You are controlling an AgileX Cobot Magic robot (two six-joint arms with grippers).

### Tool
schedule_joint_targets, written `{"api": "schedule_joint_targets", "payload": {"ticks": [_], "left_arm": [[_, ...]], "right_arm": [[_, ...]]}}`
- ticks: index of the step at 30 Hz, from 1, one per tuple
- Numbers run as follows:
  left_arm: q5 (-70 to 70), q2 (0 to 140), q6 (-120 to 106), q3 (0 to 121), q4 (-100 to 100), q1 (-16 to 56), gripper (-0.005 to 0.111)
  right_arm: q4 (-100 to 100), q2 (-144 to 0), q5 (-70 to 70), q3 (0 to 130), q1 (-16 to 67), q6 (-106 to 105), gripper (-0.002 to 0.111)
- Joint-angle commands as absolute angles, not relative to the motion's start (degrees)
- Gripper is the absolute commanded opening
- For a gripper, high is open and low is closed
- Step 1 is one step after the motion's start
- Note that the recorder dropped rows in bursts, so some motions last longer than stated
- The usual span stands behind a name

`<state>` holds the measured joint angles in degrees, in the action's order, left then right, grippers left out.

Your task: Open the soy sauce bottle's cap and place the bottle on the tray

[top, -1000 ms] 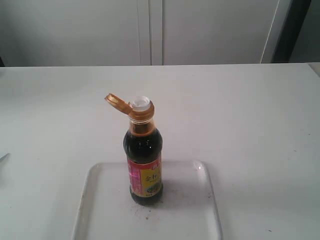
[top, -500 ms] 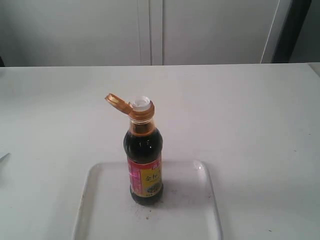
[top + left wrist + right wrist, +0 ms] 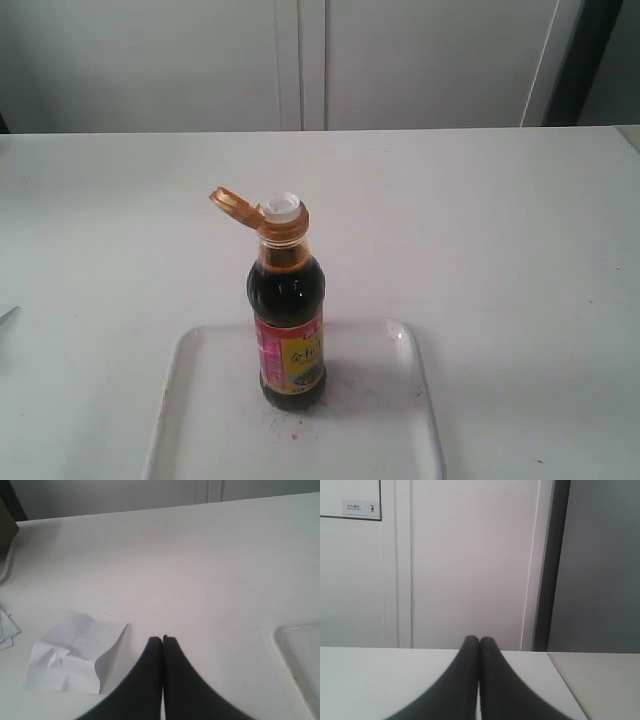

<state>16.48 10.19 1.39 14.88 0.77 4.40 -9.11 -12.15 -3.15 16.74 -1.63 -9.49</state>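
Bottle (image 3: 289, 330): small, clear, round-shouldered, narrow-necked; filled with dark brown-black liquid; upright on the tray, near the middle of its far part.
Label (image 3: 291, 354): glossy band of red, yellow and green wrapped round the lower body.
Cap (image 3: 236, 207): small amber-orange plastic flip-top, swung open and tilted out to the exterior view's left, hinged to a matching collar on the neck.
Spout (image 3: 282, 206): short white plastic cylinder, uncovered, pointing straight up.
Tray (image 3: 405, 410): large, flat, white translucent plastic, rounded corners, low raised rim; a few dark specks by the bottle's base; one corner also seen in the left wrist view (image 3: 300, 655).
Table (image 3: 480, 230): smooth matte white, wide, bare around the tray.
Left gripper (image 3: 162, 639): two smooth black tapered fingers pressed together, holding nothing, above the table, apart from the tray corner.
Paper (image 3: 75, 652): crumpled, creased white sheet lying flat on the table just beside the left gripper.
Right gripper (image 3: 479, 639): black tapered fingers pressed together, empty, facing pale flat wall panels.
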Motion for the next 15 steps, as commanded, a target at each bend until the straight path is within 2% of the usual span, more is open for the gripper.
{"api": "schedule_joint_targets", "payload": {"ticks": [1,8,15], "left_arm": [[16.52,6.19,1.43,10.03,2.58,1.75,0.000],[16.55,0.00,1.43,3.29,4.85,-3.29,0.000],[15.56,0.00,1.12,0.00,4.85,-3.98,0.000]], "right_arm": [[-9.21,-11.93,-2.90,16.48,-1.79,-9.27,0.000],[-9.21,-11.93,-2.90,16.48,-1.79,-9.27,0.000],[-9.21,-11.93,-2.90,16.48,-1.79,-9.27,0.000]]}}
